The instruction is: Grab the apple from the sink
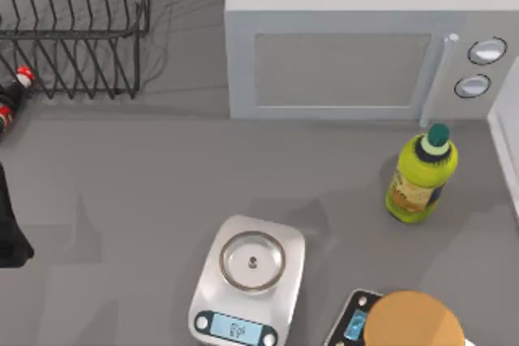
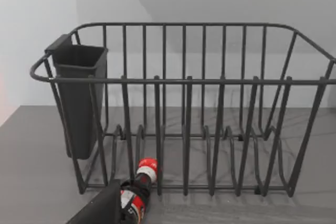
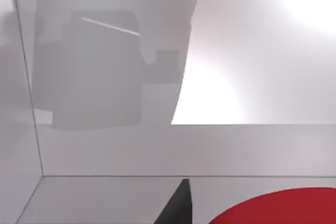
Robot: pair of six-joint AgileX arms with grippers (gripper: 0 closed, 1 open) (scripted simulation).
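At the top view's far left edge sits the left arm, a dark shape low beside 1 black wire dish rack w/ upright bars. Just below the rack's left corner lies 1 dark glossy bottle w/ red cap and red label, on its side on the matte grey tabletop.

The left wrist view adds what the overhead lacks: a dark rectangular plastic cutlery cup hung on one end of the rack, and a dark part of the left gripper right next to the bottle. Whether it's clenched or released can't be told.

Centre: 1 boxy pale-grey microwave w/ 2 round knobs. In front, 1 silver scale w/ round metal pan and blue display.

Right: 1 yellow-green plastic bottle w/ green cap, upright. At the bottom edge, a 2nd scale, topped by 1 tan round disc. So 2 bottles, 2 scales.

The right wrist view shows smooth white sink walls and the round, bright red, smooth apple down in the sink. A dark tip of the right gripper is near the apple; contact and grip state can't be told.
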